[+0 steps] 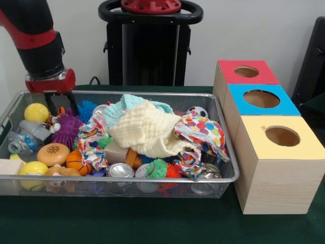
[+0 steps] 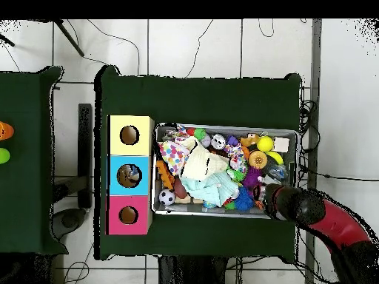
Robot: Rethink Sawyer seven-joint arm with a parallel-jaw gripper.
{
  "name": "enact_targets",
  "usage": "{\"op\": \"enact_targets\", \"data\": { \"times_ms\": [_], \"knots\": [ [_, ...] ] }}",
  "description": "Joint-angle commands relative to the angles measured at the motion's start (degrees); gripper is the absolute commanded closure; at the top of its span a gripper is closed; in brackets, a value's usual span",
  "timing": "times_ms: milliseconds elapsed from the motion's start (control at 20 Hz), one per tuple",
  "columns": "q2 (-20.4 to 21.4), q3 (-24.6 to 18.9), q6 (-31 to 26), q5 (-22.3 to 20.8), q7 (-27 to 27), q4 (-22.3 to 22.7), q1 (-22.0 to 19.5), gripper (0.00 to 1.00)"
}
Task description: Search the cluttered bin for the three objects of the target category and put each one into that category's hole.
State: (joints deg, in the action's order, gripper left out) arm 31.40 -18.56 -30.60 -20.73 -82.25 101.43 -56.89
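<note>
While the green table (image 1: 152, 223) carries everything, the biggest thing on it is the wire bin (image 1: 226, 168), heaped with toys and cloths. Beside the bin stands a row of three wooden boxes, touching one another, each with a round hole on top: a yellow box (image 1: 282, 170) nearest the camera in the front view, a blue box (image 1: 261, 99) in the middle, a red box (image 1: 246, 72) farthest. In the overhead view something lies inside the blue box's hole; what it is cannot be told.

The red and black arm (image 1: 35, 40) comes down over the bin's far corner, away from the boxes. Its gripper (image 1: 61, 104) hangs low among the toys there, its two dark fingers wide apart (nothing can be seen between them), just beside a purple spiky toy (image 1: 66, 129) and a yellow ball (image 1: 36, 112).

A cream cloth (image 1: 147, 129) lies crumpled in the middle of the bin, a pale teal cloth (image 1: 134, 103) behind it, a dotted cloth (image 1: 205, 132) at the end near the boxes. Smaller things lie around: an orange basketball (image 1: 76, 161), a clear bottle (image 1: 23, 140), a tin (image 1: 121, 170), a small soccer ball (image 1: 198, 112). Which things belong to the target category cannot be told.
</note>
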Motion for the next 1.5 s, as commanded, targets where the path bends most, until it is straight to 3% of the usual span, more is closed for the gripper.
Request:
{"op": "enact_targets", "data": {
  "times_ms": [50, 300, 900, 1150, 1500],
  "knots": [
    [4.88, 0.40, -11.58, 1.93, -3.45, -0.97, 5.47, 0.00],
    [1.10, 0.29, -14.23, 1.11, -1.01, -7.30, 6.00, 0.00],
    [-9.07, -1.54, -14.54, -0.16, 4.41, -17.87, 3.48, 0.00],
    [-8.90, -1.59, -17.40, -0.15, 5.40, -19.74, 3.63, 0.00],
    [-6.04, -1.23, -18.92, 0.10, 4.15, -17.77, 4.20, 0.00]
  ]
}}
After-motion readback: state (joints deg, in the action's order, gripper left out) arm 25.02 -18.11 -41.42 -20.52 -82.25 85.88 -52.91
